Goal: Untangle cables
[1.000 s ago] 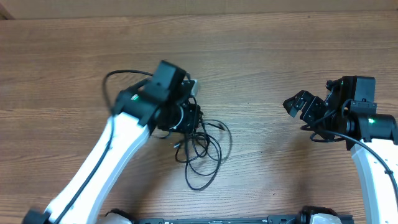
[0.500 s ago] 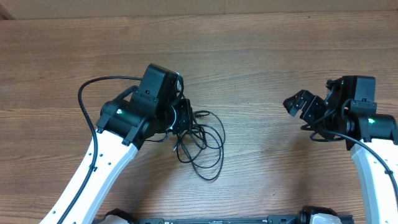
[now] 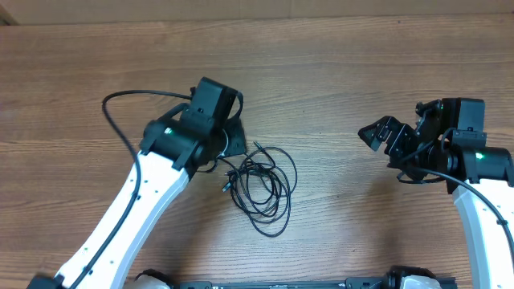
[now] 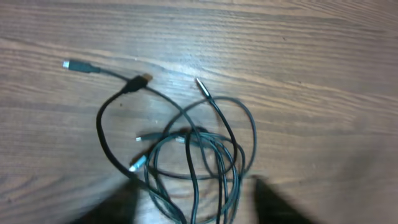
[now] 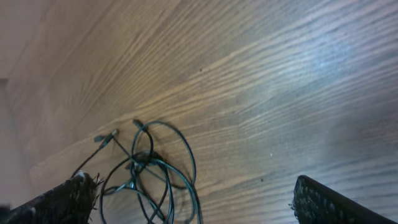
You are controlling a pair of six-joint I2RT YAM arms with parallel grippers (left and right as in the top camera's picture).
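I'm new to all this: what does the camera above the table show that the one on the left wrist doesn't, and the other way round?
Only the overhead view shows both pincers: the left pincer just up-left of the cables, the right pincer open, well off to their right. Only the left wrist view shows the small plug ends clearly, such as a silver plug tip lying apart at the upper left. Both show the same loose tangle of thin black cables lying on the wooden table, nothing gripping it.
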